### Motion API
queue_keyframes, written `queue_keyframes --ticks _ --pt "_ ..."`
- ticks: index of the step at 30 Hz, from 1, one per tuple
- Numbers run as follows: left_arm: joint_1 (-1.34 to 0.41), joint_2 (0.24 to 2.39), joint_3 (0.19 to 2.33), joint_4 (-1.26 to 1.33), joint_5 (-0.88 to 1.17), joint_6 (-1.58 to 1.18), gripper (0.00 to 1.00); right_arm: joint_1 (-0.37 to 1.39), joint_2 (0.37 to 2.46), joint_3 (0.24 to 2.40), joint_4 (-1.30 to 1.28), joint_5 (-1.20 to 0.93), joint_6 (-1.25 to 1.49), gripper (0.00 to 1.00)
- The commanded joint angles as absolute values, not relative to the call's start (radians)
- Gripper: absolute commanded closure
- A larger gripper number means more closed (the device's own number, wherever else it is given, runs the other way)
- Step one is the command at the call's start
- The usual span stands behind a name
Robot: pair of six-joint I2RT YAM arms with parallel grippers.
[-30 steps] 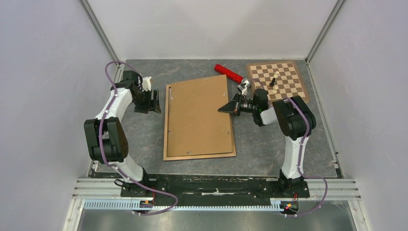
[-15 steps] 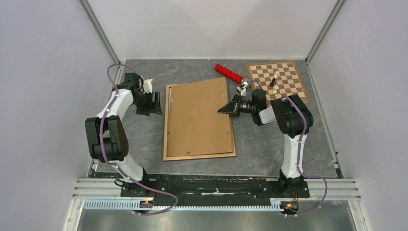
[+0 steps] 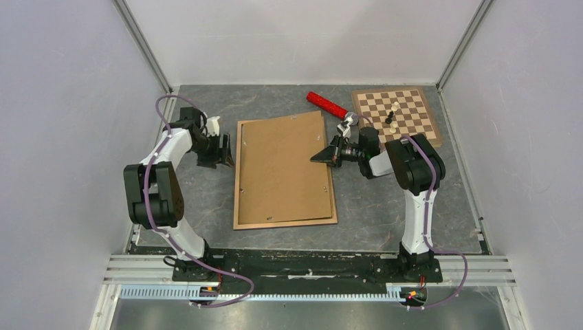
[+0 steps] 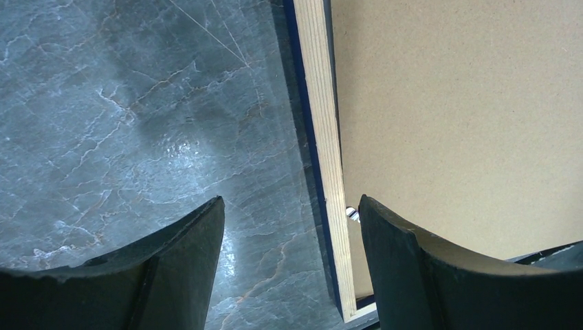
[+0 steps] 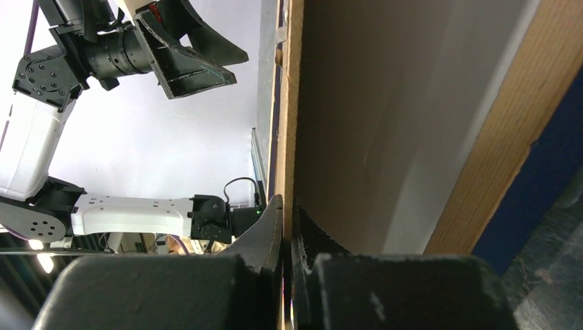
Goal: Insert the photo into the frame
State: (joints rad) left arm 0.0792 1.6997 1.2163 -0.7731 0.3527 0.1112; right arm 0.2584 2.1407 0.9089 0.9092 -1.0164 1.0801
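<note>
Right gripper [image 3: 322, 155], seen from above, is pinched shut on the right edge of the fibreboard panel [image 3: 282, 168]. That panel covers the frame [image 3: 285, 223], which lies mid-bench [image 3: 385, 206]. My left gripper [image 3: 223, 151] hangs wide open just off the frame's left rail, about midway along it. A chessboard [image 3: 402, 113] and a red cylinder [image 3: 327, 104] sit toward the bench's far right corner.

On the left wrist camera, the left gripper [image 4: 291, 206] holds nothing. The frame's [image 4: 323, 124] light wood rail, blue on its outer edge, runs between the spread fingers.

On the right wrist camera, the fingers [image 5: 271, 227] meet on the thin panel [image 5: 290, 103] edge, which stands away from the frame [image 5: 509, 130]. A pale surface [image 5: 385, 137] shows between them. I cannot tell whether that is the photo.
</note>
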Motion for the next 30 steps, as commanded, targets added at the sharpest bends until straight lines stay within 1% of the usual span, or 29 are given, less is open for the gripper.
queue_keyframes --ticks 1,11,19,30 --pt "0.079 1.716 1.218 -0.736 0.397 0.101 0.22 0.264 2.15 0.949 0.941 -1.013 1.008 1.0" --pt "0.051 1.763 1.253 -0.715 0.403 0.078 0.22 0.264 2.149 0.974 0.828 -1.009 0.946 1.0" --pt "0.026 1.787 1.253 -0.692 0.392 0.067 0.22 0.263 2.141 0.963 0.877 -1.014 1.016 1.0" --pt "0.017 1.794 1.235 -0.667 0.398 0.054 0.22 0.271 2.14 0.971 0.835 -1.006 0.972 1.0"
